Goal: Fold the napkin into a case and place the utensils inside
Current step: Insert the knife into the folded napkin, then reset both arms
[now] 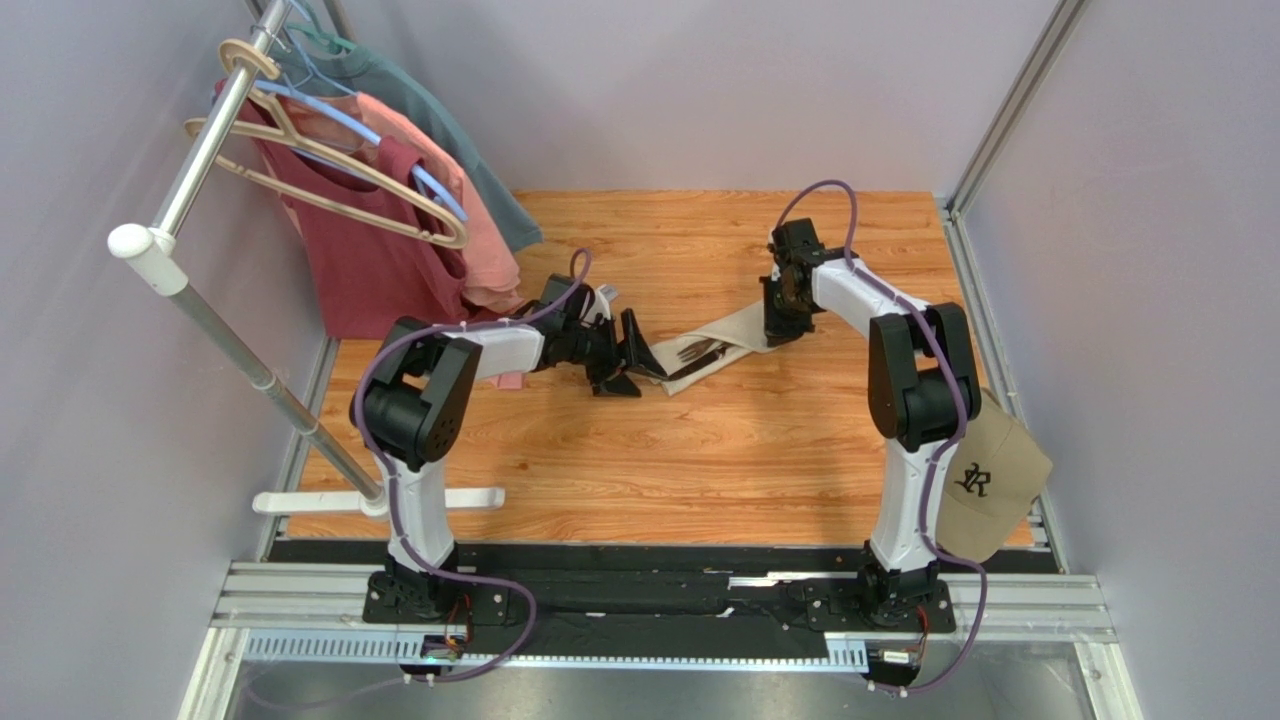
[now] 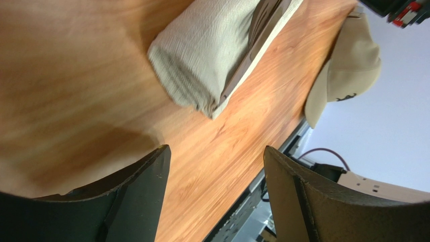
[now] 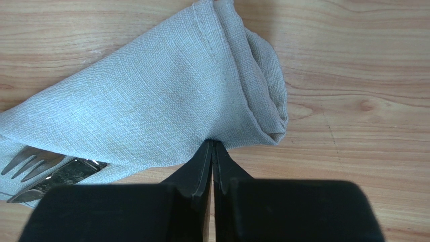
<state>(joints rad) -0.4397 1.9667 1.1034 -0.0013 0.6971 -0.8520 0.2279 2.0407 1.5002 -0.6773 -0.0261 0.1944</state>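
Observation:
The beige napkin [image 1: 739, 336] lies folded into a narrow case [image 3: 151, 101] in the middle of the wooden table. The silver fork [image 3: 29, 160] and knife [image 3: 56, 177] stick out of the case's left end in the right wrist view. My right gripper [image 3: 212, 143] is shut, its tips touching the case's near edge by the rolled end. I cannot tell whether any cloth is pinched. My left gripper [image 2: 216, 151] stands open and empty just short of the case's other end [image 2: 202, 55]. In the top view, the left gripper [image 1: 639, 357] is beside the utensils [image 1: 699, 354].
A tan baseball cap [image 1: 995, 474] lies at the table's right front edge, also seen as the cap [image 2: 348, 65] in the left wrist view. Red and pink shirts [image 1: 383, 225] hang from a metal rack [image 1: 226, 308] at the left, its white foot [image 1: 376, 503] on the table.

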